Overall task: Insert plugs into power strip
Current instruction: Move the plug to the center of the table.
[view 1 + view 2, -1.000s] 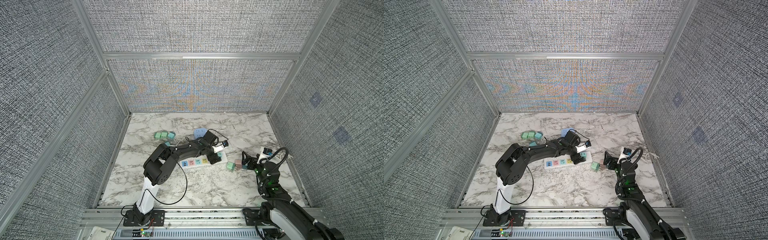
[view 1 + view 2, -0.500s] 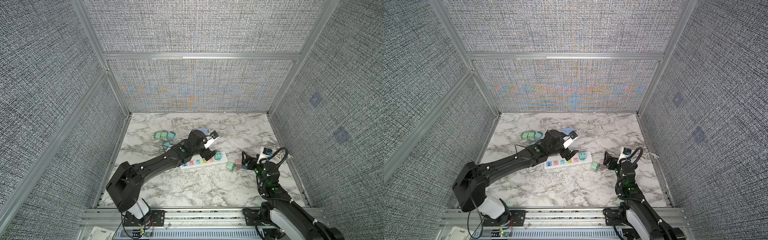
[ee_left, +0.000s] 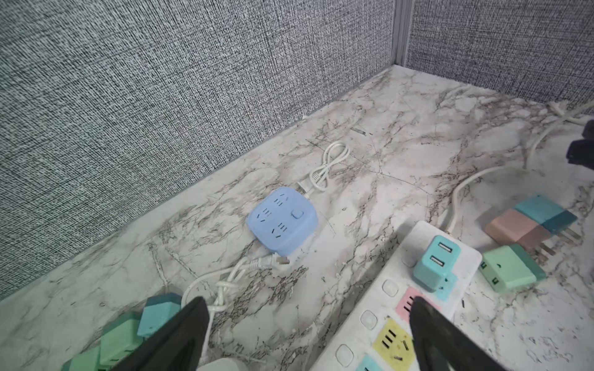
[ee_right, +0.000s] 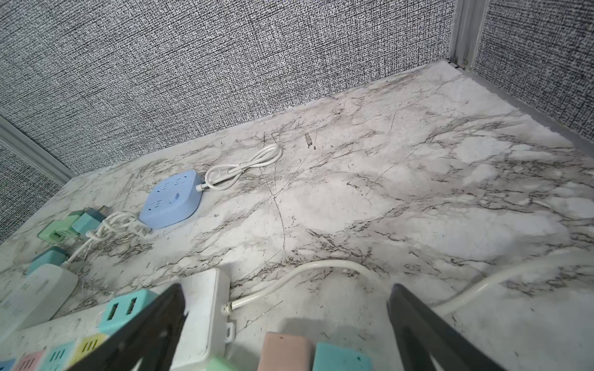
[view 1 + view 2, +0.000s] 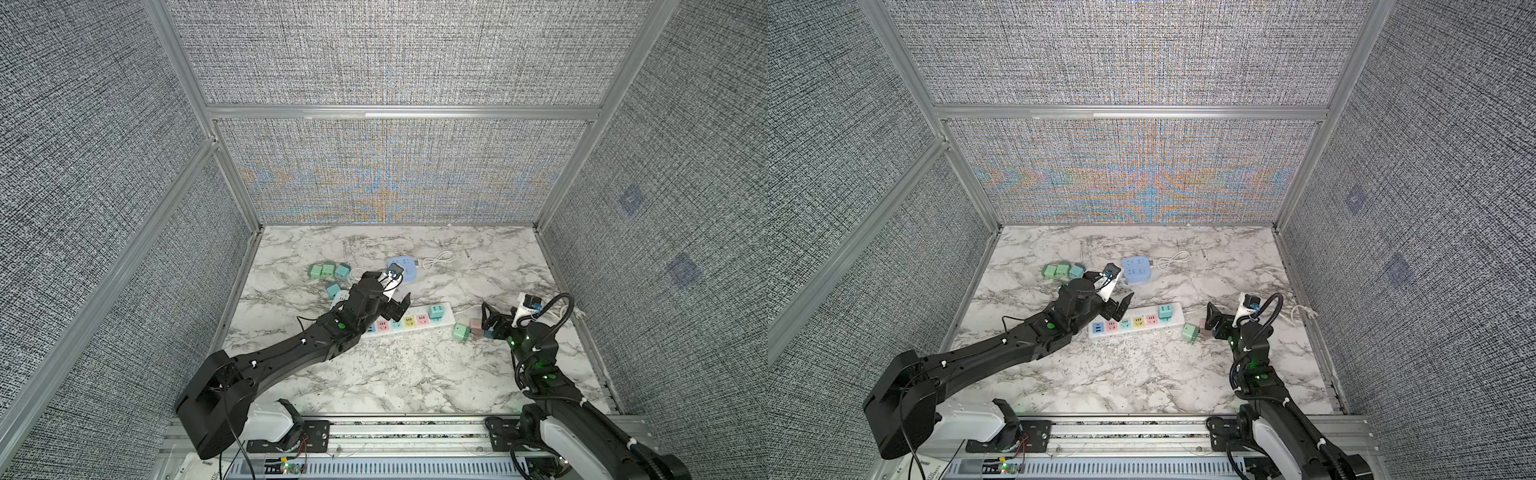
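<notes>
No text legible anywhere, white label point(image 5: 203, 467) at the front rail — perhaps printed lines, too blurred to read

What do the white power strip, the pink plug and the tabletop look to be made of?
White power strip: probably moulded plastic, matte, scuffed, rounded corners. Pink plug: smooth matte plastic body, bare metal prongs. Tabletop: grey-veined marble look; real stone or printed laminate, I cannot tell.

Power strip point(image 5: 409, 322): one end hidden under left arm point(image 5: 291, 353) in a top view.
Pink plug point(image 4: 286, 351): cut off at edge, right wrist view.
</notes>
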Controlling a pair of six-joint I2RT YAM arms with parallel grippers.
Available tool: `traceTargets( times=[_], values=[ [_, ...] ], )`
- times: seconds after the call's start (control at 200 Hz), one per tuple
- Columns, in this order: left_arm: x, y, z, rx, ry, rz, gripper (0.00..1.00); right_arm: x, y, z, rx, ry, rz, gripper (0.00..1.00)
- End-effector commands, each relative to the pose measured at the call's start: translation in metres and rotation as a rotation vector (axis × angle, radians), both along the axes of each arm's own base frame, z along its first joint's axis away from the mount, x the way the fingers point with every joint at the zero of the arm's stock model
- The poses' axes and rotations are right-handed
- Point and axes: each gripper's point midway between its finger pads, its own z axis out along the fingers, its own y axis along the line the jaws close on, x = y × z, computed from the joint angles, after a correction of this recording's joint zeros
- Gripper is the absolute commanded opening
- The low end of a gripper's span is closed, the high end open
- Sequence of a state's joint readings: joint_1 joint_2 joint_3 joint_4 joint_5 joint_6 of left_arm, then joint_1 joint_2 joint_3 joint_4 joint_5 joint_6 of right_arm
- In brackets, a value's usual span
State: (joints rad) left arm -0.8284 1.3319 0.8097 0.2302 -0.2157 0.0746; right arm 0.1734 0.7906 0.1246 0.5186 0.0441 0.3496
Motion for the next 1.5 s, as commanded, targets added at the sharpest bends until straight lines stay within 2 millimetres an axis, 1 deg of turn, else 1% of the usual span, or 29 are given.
traceTargets(
  times=[0.0,0.04,0.12,0.21,0.27,0.32,0.35,0.365,0.405,0.43,0.485,0.525,0.62,0.67,0.735,0.87,1.001,1.026,1.146,1.301,1.396,1.496],
  values=[
    [0.008,0.009,0.016,0.008,-0.046,0.046,0.99,0.000,0.000,0.002,-0.012,0.002,-0.009,1.00],
    [0.011,0.010,0.025,-0.007,-0.049,0.050,0.99,-0.001,-0.001,0.002,-0.012,0.000,-0.012,1.00],
    [0.009,0.006,0.038,-0.051,-0.043,0.034,0.99,-0.004,-0.001,0.003,-0.009,-0.012,-0.011,0.99],
    [0.005,0.007,0.045,-0.114,-0.032,0.039,0.99,-0.004,-0.002,0.005,-0.002,-0.014,-0.022,0.99],
    [0.003,0.011,0.051,-0.162,-0.036,0.054,0.99,-0.006,-0.002,-0.002,0.044,0.056,-0.032,0.99],
    [0.005,0.018,0.059,-0.215,-0.031,0.105,0.99,-0.011,0.008,-0.009,0.116,0.128,0.001,0.99],
    [0.005,0.022,0.065,-0.249,-0.020,0.132,0.99,-0.014,0.018,-0.012,0.167,0.141,0.046,0.99],
    [0.005,0.024,0.066,-0.260,-0.011,0.144,0.99,-0.016,0.023,-0.005,0.196,0.113,0.072,0.99],
    [0.004,0.028,0.071,-0.297,0.015,0.168,0.99,-0.022,0.036,-0.002,0.241,0.105,0.126,0.98],
    [0.003,0.030,0.072,-0.315,0.033,0.182,0.99,-0.025,0.040,-0.001,0.247,0.110,0.141,0.98],
    [-0.002,0.034,0.072,-0.332,0.080,0.193,0.99,-0.032,0.046,-0.002,0.225,0.140,0.150,0.96],
    [-0.008,0.032,0.070,-0.327,0.110,0.169,0.99,-0.038,0.048,-0.004,0.196,0.161,0.148,0.96],
    [-0.021,0.027,0.069,-0.317,0.152,0.099,0.99,-0.053,0.057,-0.019,0.168,0.224,0.168,0.96],
    [-0.027,0.027,0.070,-0.324,0.165,0.082,0.99,-0.058,0.062,-0.029,0.177,0.249,0.184,0.96],
    [-0.032,0.030,0.076,-0.345,0.156,0.067,0.99,-0.061,0.068,-0.036,0.180,0.281,0.198,0.95],
    [-0.038,0.036,0.084,-0.385,0.100,0.050,0.99,-0.060,0.073,-0.037,0.123,0.339,0.199,0.95],
    [-0.040,0.042,0.084,-0.357,0.093,0.063,0.99,-0.056,0.072,-0.041,0.084,0.368,0.175,0.95],
    [-0.040,0.043,0.084,-0.351,0.088,0.064,0.99,-0.055,0.071,-0.048,0.068,0.395,0.166,0.95],
    [-0.041,0.049,0.087,-0.359,0.060,0.075,0.99,-0.050,0.068,-0.057,0.045,0.419,0.136,0.95],
    [-0.043,0.049,0.083,-0.344,0.056,0.064,0.99,-0.046,0.064,-0.070,0.006,0.440,0.103,0.95],
    [-0.042,0.054,0.085,-0.331,0.044,0.084,0.99,-0.042,0.066,-0.073,-0.005,0.435,0.109,0.95],
    [-0.042,0.055,0.087,-0.332,0.035,0.090,0.99,-0.040,0.076,-0.074,0.001,0.438,0.160,0.95]
  ],
)
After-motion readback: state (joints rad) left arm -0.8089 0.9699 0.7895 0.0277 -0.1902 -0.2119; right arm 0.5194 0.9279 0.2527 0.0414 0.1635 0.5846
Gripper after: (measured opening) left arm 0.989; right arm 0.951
